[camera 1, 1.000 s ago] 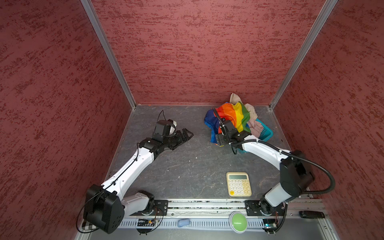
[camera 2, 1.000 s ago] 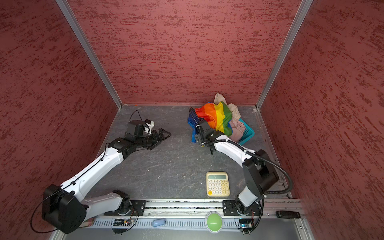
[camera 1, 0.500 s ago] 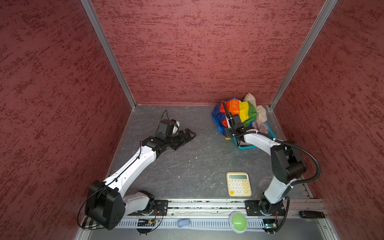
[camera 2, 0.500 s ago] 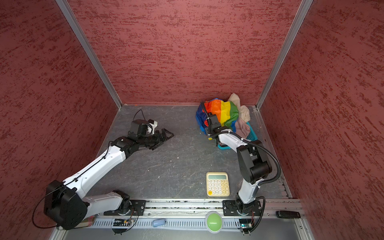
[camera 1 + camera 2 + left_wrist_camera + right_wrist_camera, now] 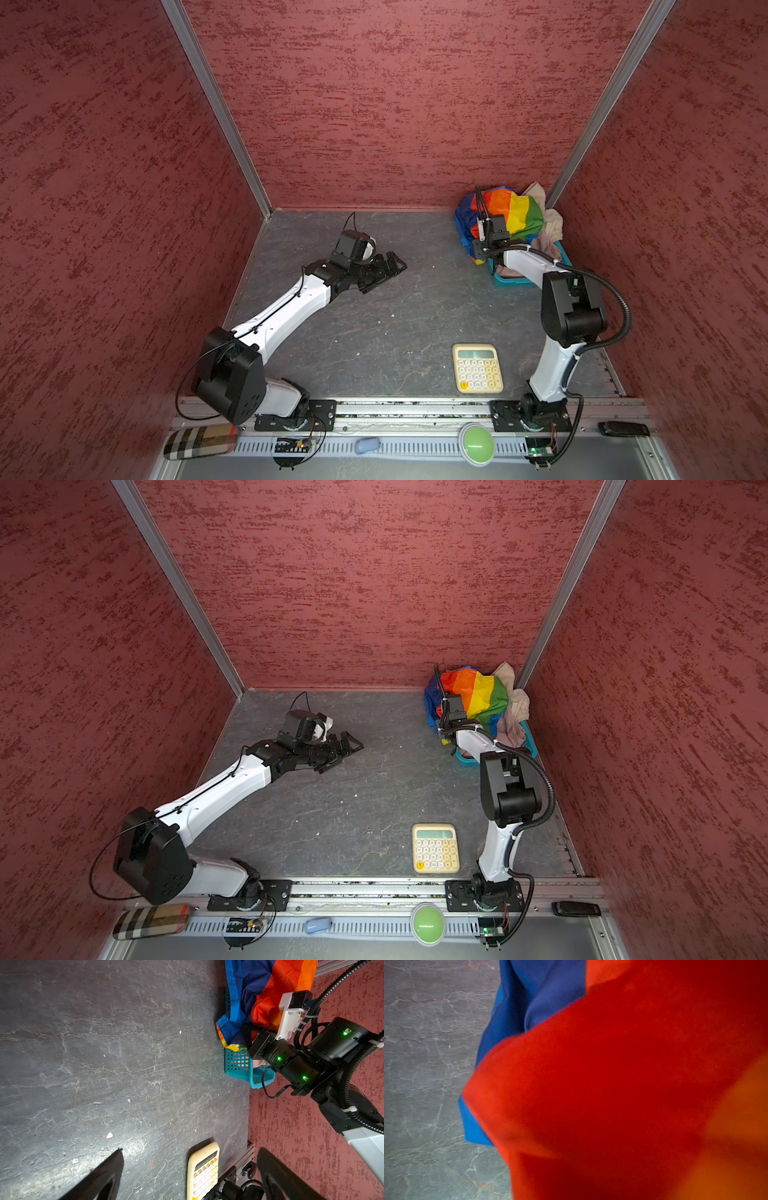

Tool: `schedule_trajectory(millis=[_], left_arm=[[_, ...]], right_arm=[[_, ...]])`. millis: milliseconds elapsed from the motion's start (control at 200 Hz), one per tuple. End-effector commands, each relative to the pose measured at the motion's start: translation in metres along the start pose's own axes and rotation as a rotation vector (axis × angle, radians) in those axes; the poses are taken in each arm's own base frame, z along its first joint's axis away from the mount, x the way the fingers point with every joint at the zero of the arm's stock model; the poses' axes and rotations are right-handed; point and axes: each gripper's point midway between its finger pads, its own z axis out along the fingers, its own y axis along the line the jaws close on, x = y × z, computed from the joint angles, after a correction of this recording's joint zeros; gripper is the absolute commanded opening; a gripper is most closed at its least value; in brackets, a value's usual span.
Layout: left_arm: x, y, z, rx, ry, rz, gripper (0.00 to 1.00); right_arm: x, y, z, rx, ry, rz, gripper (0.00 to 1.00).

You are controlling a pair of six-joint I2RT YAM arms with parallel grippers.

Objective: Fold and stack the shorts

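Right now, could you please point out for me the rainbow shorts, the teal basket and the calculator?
rainbow shorts [image 5: 519,214]: in a top view, on the yellow stripe.
teal basket [image 5: 236,1064]: in the left wrist view, on its perforated wall.
calculator [image 5: 435,854]: in a top view, on the keypad.

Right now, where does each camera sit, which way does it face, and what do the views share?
Top views: high over the front rail, looking down at the table; left arm and right arm show.
Left wrist: on the left arm, looking across the table at the basket and calculator; the open left gripper and the right arm show.
Right wrist: on the right arm, close against the rainbow shorts; no fingers show.
Shared: all views show the rainbow shorts.
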Motion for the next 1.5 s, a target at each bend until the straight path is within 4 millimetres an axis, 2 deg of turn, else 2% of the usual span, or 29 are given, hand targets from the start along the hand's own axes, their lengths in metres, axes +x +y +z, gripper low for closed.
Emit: schedule_trajectory(millis=[0, 60, 135, 255, 291, 316, 371, 471, 591, 671, 832, 877, 1092, 1177, 1197, 1227, 1292, 1368, 1458, 1498], left_arm=[[-0.013, -0.021, 0.001, 0.042, -0.038, 0.017, 0.99], [-0.018, -0.031, 0.001, 0.053, -0.049, 0.034, 0.99], [-0.023, -0.042, 0.003, 0.061, -0.057, 0.063, 0.99], [-0.028, -0.053, 0.005, 0.060, -0.054, 0.098, 0.99], [-0.029, -0.054, 0.005, 0.061, -0.054, 0.102, 0.99], [-0.029, -0.055, 0.005, 0.062, -0.054, 0.105, 0.99], [-0.029, -0.057, 0.003, 0.067, -0.058, 0.109, 0.99], [-0.026, -0.060, -0.001, 0.084, -0.056, 0.115, 0.99], [-0.016, -0.062, -0.003, 0.093, -0.041, 0.122, 0.99], [-0.009, -0.060, -0.003, 0.096, -0.029, 0.124, 0.99], [0.001, -0.057, -0.006, 0.097, -0.019, 0.129, 0.99], [0.001, -0.056, -0.007, 0.094, -0.022, 0.131, 0.99], [-0.005, -0.063, -0.007, 0.103, -0.031, 0.148, 0.99], [-0.016, -0.070, -0.006, 0.112, -0.049, 0.161, 0.99], [-0.019, -0.070, -0.006, 0.111, -0.052, 0.157, 0.99], [-0.027, -0.072, -0.007, 0.114, -0.058, 0.147, 0.99], [-0.047, -0.079, -0.014, 0.126, -0.087, 0.133, 0.99], [-0.072, -0.090, -0.031, 0.139, -0.152, 0.158, 0.99], [-0.103, -0.104, -0.060, 0.149, -0.250, 0.181, 0.99], [-0.114, -0.109, -0.074, 0.165, -0.286, 0.180, 0.99]], right_arm=[[-0.001, 0.014, -0.019, -0.112, -0.020, 0.020, 0.61], [-0.016, 0.007, -0.045, -0.103, -0.078, 0.058, 0.81], [-0.032, -0.001, -0.080, -0.100, -0.135, 0.106, 0.98], [-0.042, -0.015, -0.129, -0.092, -0.205, 0.215, 0.99], [-0.037, -0.022, -0.134, -0.073, -0.209, 0.262, 0.99], [-0.038, -0.031, -0.147, -0.060, -0.237, 0.305, 0.99], [-0.026, -0.047, -0.154, -0.035, -0.245, 0.406, 0.99], [0.002, -0.082, -0.150, 0.001, -0.250, 0.618, 0.99], [0.021, -0.103, -0.132, -0.068, -0.233, 0.798, 0.99], [0.025, -0.107, -0.117, -0.146, -0.236, 0.893, 0.99], [0.015, -0.095, -0.085, -0.271, -0.202, 0.927, 0.99], [0.010, -0.095, -0.080, -0.285, -0.208, 0.936, 0.95], [-0.002, -0.101, -0.060, -0.284, -0.188, 0.938, 0.55], [-0.015, -0.101, -0.065, -0.304, -0.204, 0.938, 0.16], [-0.020, -0.102, -0.069, -0.307, -0.215, 0.936, 0.07], [-0.028, -0.102, -0.077, -0.310, -0.232, 0.929, 0.00], [-0.047, -0.097, -0.096, -0.308, -0.270, 0.897, 0.00], [-0.084, -0.077, -0.130, -0.326, -0.331, 0.817, 0.00], [-0.140, -0.025, -0.179, -0.403, -0.411, 0.686, 0.00], [-0.168, 0.013, -0.208, -0.473, -0.449, 0.609, 0.00]])
